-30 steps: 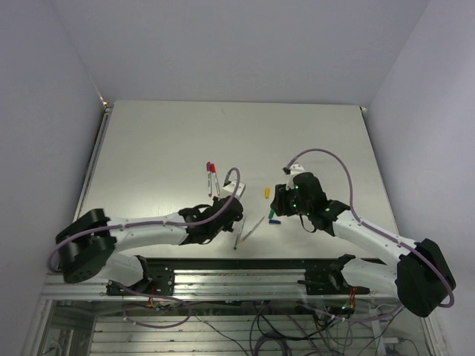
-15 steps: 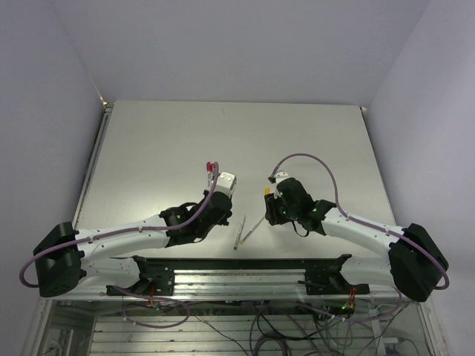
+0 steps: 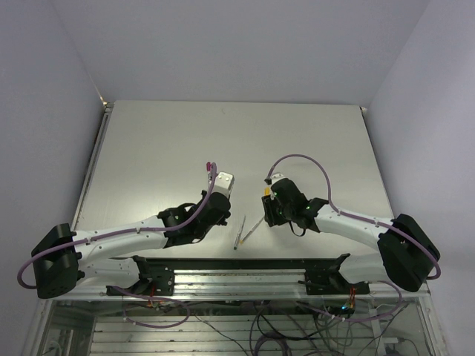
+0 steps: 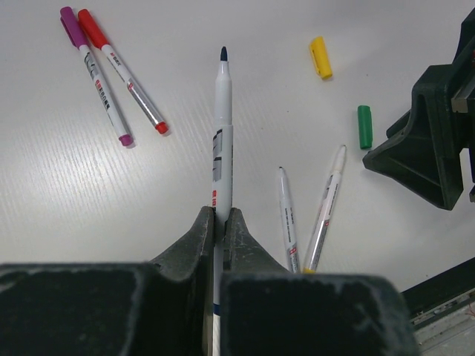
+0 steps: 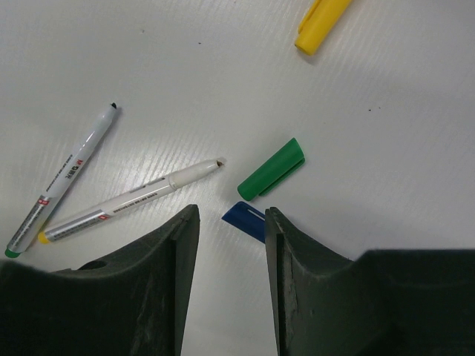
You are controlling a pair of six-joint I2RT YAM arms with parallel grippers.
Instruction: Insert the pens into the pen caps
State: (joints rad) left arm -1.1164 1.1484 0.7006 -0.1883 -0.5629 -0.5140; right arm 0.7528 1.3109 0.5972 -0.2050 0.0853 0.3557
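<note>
My left gripper [image 4: 220,215] is shut on a white pen [image 4: 223,141] with a dark uncapped tip that points away from me, held above the table. In the top view this gripper [image 3: 223,185] is left of centre. My right gripper [image 5: 231,219] is open, its jaws low on either side of a blue cap [image 5: 245,219]. A green cap [image 5: 272,178] lies just beyond it and a yellow cap [image 5: 319,26] farther off. Two uncapped pens [image 5: 133,200] [image 5: 70,178] lie to the left of the right gripper.
Two capped pens, purple [image 4: 96,78] and red [image 4: 122,70], lie side by side at the far left. The two loose pens [image 3: 239,231] lie between the arms near the table's front edge. The right gripper's black body [image 4: 430,141] is close on the right in the left wrist view.
My left gripper has moved away from the front edge and now holds the pen up off the table. My right gripper has shifted left and stands over the blue cap.
</note>
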